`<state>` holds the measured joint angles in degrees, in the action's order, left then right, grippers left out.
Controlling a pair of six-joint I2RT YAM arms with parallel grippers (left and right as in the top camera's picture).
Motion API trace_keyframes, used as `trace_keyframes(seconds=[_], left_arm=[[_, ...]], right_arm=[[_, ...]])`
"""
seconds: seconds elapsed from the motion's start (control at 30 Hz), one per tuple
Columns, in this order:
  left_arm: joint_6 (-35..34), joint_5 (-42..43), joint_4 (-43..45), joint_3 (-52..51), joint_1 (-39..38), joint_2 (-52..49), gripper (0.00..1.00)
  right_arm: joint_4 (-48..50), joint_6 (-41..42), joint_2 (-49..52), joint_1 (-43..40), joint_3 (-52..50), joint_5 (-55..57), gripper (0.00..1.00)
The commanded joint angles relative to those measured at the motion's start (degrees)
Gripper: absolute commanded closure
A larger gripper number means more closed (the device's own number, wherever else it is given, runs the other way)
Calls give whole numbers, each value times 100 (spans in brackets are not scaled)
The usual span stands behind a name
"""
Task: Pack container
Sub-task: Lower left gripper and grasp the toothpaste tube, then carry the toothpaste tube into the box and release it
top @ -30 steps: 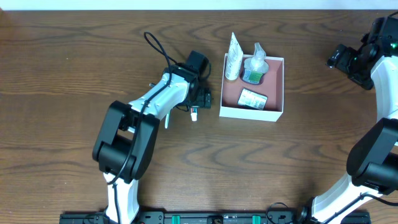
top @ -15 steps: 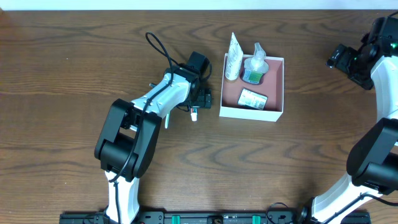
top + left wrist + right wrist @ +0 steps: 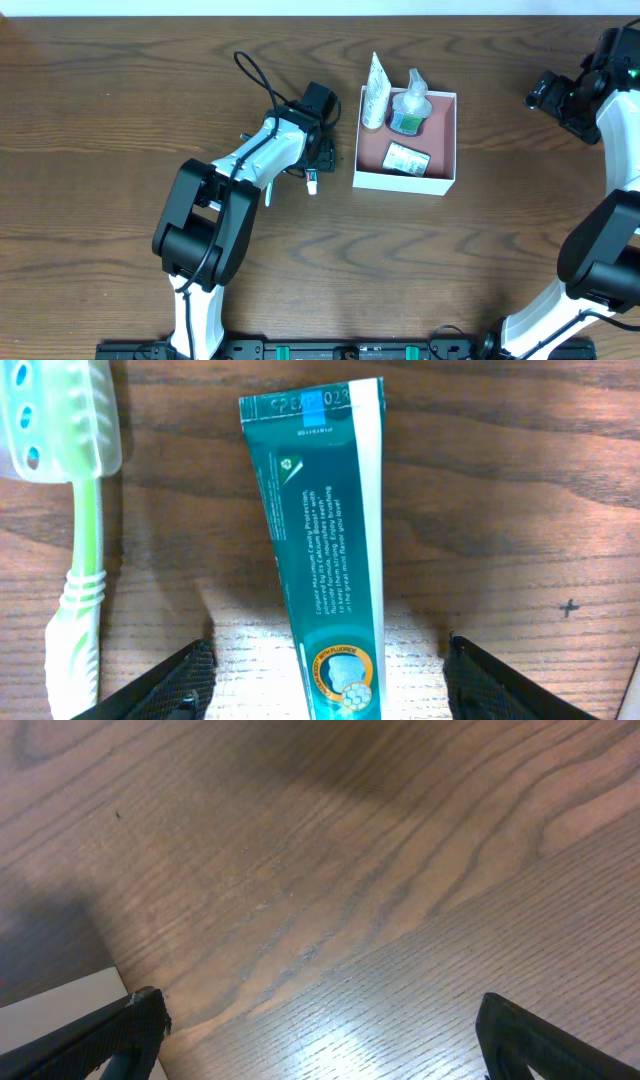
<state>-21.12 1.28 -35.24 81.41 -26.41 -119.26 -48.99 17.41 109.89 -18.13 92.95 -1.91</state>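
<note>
The container [image 3: 400,183] is a square white box with a pink inside, right of the table's centre. It holds a white tube [image 3: 375,90], a clear bottle of green liquid [image 3: 409,110] and a small packet [image 3: 406,158]. My left gripper [image 3: 325,155] is just left of it. In the left wrist view it [image 3: 335,695] is open, with its fingers either side of a teal toothpaste tube [image 3: 325,550] lying flat on the table. A green toothbrush [image 3: 80,550] lies beside the tube. My right gripper [image 3: 560,95] is open and empty at the far right, also in its wrist view [image 3: 320,1030].
The table is dark brown wood [image 3: 450,270]. The toothbrush tip pokes out below the left gripper in the overhead view [image 3: 312,183]. A black cable [image 3: 255,75] loops behind the left wrist. A pale surface shows at the lower left of the right wrist view [image 3: 50,1010].
The left gripper has shifted very slightly to the left. Nothing else has moved.
</note>
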Motion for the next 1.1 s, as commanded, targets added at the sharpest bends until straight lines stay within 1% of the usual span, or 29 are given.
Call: trace_keyframes(seconds=[0.0, 0.03, 0.07, 0.13, 0.23, 0.3, 0.37, 0.4, 0.47, 0.7, 1.07], left_arm=[[-13, -50, -90, 98, 20, -129, 27], [-13, -50, -118, 96, 20, -129, 27], [-13, -50, -155, 96, 20, -129, 29], [-13, -50, -199, 96, 20, -129, 40], [-15, -50, -238, 96, 20, -129, 51], [-15, -50, -256, 96, 20, -129, 61], [-15, -50, -284, 96, 20, -129, 64], [-15, -50, -291, 96, 20, -129, 69], [-11, -50, -297, 96, 20, -129, 73], [116, -50, -334, 264, 20, 15, 74], [205, -50, -413, 409, 20, 870, 75]], right_arm=[[-7, 57, 13, 15, -22, 20, 1], [-4, 57, 13, 13, -22, 20, 1], [-7, 57, 11, 13, -22, 20, 1], [-7, 57, 13, 13, -22, 20, 1], [-7, 57, 13, 13, -22, 20, 1], [-7, 59, 11, 15, -22, 20, 1], [-7, 57, 11, 13, -22, 20, 1], [-7, 57, 11, 15, -22, 20, 1], [-7, 57, 11, 13, -22, 20, 1], [-7, 57, 11, 15, -22, 20, 1], [-7, 57, 11, 15, -22, 20, 1]])
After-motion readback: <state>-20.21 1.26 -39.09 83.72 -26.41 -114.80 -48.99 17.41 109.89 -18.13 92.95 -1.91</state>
